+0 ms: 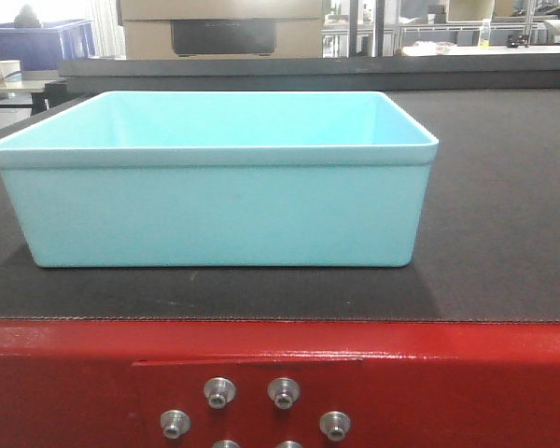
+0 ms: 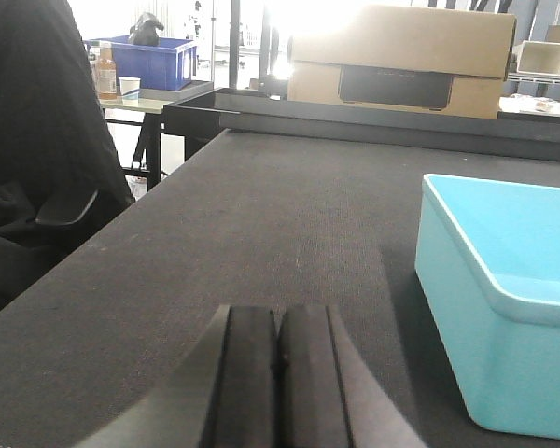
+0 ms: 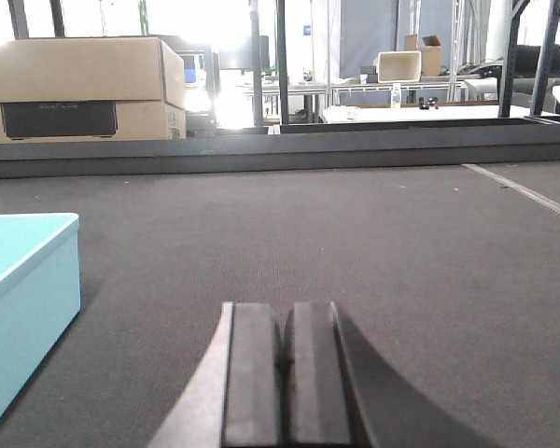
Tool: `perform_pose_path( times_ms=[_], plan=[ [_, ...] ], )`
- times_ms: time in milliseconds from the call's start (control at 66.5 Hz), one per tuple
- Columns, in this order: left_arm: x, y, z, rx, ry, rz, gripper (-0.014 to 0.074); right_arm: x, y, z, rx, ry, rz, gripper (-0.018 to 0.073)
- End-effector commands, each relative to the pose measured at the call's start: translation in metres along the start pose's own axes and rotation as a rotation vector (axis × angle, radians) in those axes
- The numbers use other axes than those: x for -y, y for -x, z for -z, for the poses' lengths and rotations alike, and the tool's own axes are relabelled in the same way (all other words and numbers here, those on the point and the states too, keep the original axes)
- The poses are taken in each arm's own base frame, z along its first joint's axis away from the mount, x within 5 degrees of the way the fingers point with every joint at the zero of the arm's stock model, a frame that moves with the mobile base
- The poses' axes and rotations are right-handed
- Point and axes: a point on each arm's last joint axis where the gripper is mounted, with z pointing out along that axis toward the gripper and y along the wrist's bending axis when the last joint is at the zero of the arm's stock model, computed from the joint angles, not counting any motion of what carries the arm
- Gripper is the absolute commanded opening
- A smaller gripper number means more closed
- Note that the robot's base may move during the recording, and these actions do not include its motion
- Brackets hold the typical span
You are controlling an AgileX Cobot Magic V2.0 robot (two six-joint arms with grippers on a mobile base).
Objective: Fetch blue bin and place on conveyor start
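The light cyan blue bin (image 1: 215,182) stands upright and empty on the dark grey woven conveyor belt (image 1: 504,215), just behind the red frame (image 1: 429,383) with its silver bolts. My left gripper (image 2: 278,322) is shut and empty, low over the belt to the left of the bin (image 2: 504,308), apart from it. My right gripper (image 3: 286,317) is shut and empty, low over the belt to the right of the bin (image 3: 19,299), apart from it. Neither gripper shows in the front view.
A dark raised rail (image 1: 308,70) crosses the belt's far end. A cardboard box (image 2: 401,56) stands behind it. A dark royal-blue bin (image 2: 149,61) sits on a side table at far left. A black shape (image 2: 37,159) stands at the belt's left edge.
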Motion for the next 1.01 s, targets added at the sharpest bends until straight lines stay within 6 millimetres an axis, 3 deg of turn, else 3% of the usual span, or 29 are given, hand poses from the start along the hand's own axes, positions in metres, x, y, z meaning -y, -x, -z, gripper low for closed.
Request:
perform_pose_path(
  times_ms=[0, 992],
  plan=[
    [0.0001, 0.0030, 0.0005, 0.031, 0.000, 0.004, -0.0111, 0.0002, 0.0011, 0.0005, 0.014, -0.004, 0.015, -0.0162],
    [0.0001, 0.0030, 0.0005, 0.031, 0.000, 0.004, -0.0111, 0.0003, 0.0018, 0.0005, 0.022, -0.004, 0.015, -0.0162]
  ],
)
